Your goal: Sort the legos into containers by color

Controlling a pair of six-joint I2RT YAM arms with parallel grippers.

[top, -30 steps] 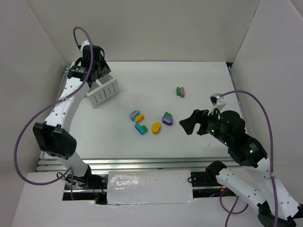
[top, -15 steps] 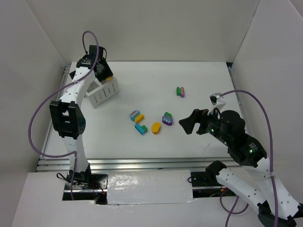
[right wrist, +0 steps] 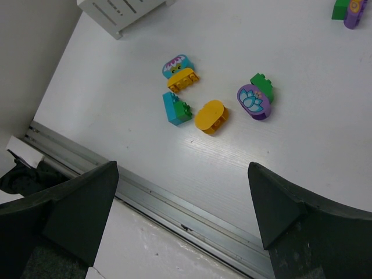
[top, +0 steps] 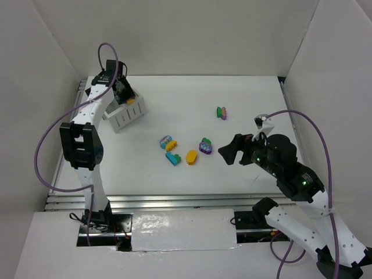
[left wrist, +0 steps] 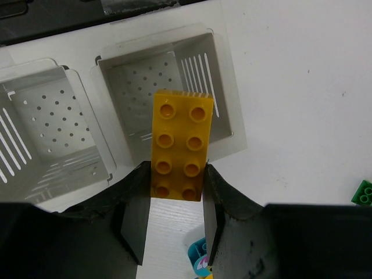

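My left gripper is shut on a yellow-orange two-by-four brick and holds it above the white container's right compartment. The brick also shows in the top view. The white left compartment looks empty. The black pair is not clearly seen. My right gripper is open and empty, to the right of the loose legos. These are a teal-purple-orange cluster, a teal-green pair, a yellow rounded piece, a purple-green pair and a green-purple pair.
The white container block stands tilted at the far left of the table. A metal rail runs along the near table edge. White walls enclose the table on three sides. A green brick corner shows at the left wrist view's right edge.
The left arm has lowered and its gripper, still holding the yellow-orange brick, has shifted slightly toward the white container. The right gripper has edged slightly left.
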